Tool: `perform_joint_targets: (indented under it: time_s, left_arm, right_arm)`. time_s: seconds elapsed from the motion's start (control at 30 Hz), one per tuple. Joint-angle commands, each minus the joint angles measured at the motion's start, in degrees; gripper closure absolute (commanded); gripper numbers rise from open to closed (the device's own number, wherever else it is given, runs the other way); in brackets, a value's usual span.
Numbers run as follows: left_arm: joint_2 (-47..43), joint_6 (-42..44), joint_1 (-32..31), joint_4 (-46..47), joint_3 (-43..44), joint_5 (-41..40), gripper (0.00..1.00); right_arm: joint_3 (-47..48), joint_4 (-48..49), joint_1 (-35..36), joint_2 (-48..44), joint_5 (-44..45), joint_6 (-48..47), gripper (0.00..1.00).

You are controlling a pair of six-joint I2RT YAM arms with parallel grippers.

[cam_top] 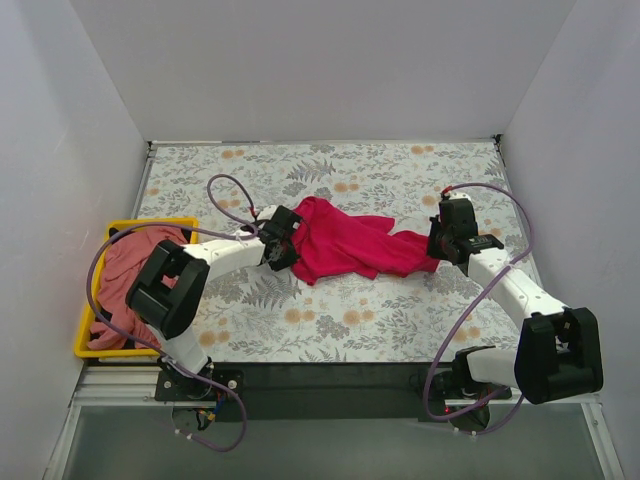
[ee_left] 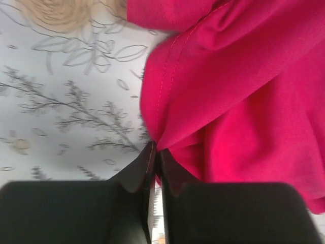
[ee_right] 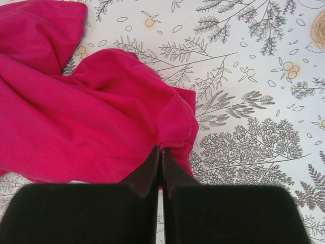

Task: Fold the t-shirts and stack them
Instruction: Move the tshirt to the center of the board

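– Two end effectors on one garment: why?
– Both pinch the bright magenta-red cloth t-shirt [cam_top: 345, 245], which lies crumpled at mid-counter. The left end effector [cam_top: 278, 240] holds its left end and the right end effector [cam_top: 440, 245] its right end. Probable purpose: draw the cloth out flat before folding.
– Which view confirms each grip?
– The wrist views. Left wrist: jaws pressed together on a stitched hem. Right wrist: jaws pressed together on a bunched edge. The top view also shows the cloth running to both jaws.
– What does the top view add?
– The dusty salmon-pink cloth t-shirt [cam_top: 125, 262], heaped in the yellow plastic bin [cam_top: 150, 221] at the left edge of the floral-print counter [cam_top: 400, 180], well apart from the first. Neither wrist view shows it. Nothing is folded or stacked yet.
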Motion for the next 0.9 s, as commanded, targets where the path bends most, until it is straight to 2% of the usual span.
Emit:
perform_joint_targets:
  time_s: [0.0, 0.17, 0.27, 0.33, 0.43, 0.5, 0.7, 0.73, 0.77, 0.8, 0.83, 0.87]
  left_arm:
    - [-1.66, 3.13, -0.19, -7.66, 3.33, -8.7, 1.0]
    - [-9.65, 10.5, 1.91, -17.24, 3.6, -28.28, 1.0]
    - [-15.02, 18.23, 2.97, -19.55, 3.25, -32.28, 1.0]
    - [-15.99, 23.84, 3.15, -18.23, 3.43, -31.24, 0.99]
    - [-13.54, 25.8, 3.15, -15.95, 3.95, -28.34, 0.96]
    - [-8.63, 28.09, 3.15, -14.45, 5.35, -26.84, 0.92]
    - [5.86, 32.49, 4.81, -11.37, 16.86, -31.15, 0.89]
    - [6.93, 32.14, 6.3, -11.8, 20.88, -30.45, 0.83]
    - [7.73, 31.62, 6.92, -12.24, 22.48, -29.92, 0.73]
    - [8.35, 30.65, 7.45, -12.68, 23.98, -29.3, 0.53]
    - [8.35, 30.21, 8.06, -12.69, 24.78, -28.78, 0.45]
    - [7.74, 29.51, 8.16, -12.78, 25.48, -28.07, 0.39]
  right_arm:
    - [-0.11, 1.9, -0.09, -1.5, 3.75, -0.14, 0.99]
    - [1.65, -1.0, -1.5, -3.16, 10.61, 0.82, 0.99]
    - [2.0, -1.18, -1.5, -4.31, 12.28, 1.18, 0.99]
    - [2.7, -1.27, -1.59, -3.88, 12.03, 0.48, 0.99]
    - [4.9, -1.27, -1.59, -1.24, 9.92, -0.4, 0.99]
    - [7.43, -1.62, -1.59, 1.73, 8.95, -0.84, 0.99]
    - [16.75, -2.49, -1.94, 11.49, 10.44, -3.74, 0.99]
    - [19.9, -3.28, -2.29, 12.81, 10.62, -4.44, 0.99]
    - [21.5, -3.55, -2.29, 15.0, 10.62, -4.71, 0.99]
    - [22.73, -3.9, -2.38, 16.07, 10.53, -5.14, 0.97]
    - [25.27, -4.17, -2.55, 16.95, 10.27, -5.41, 0.88]
    - [26.16, -5.3, -2.56, 18.52, 10.18, -5.59, 0.83]
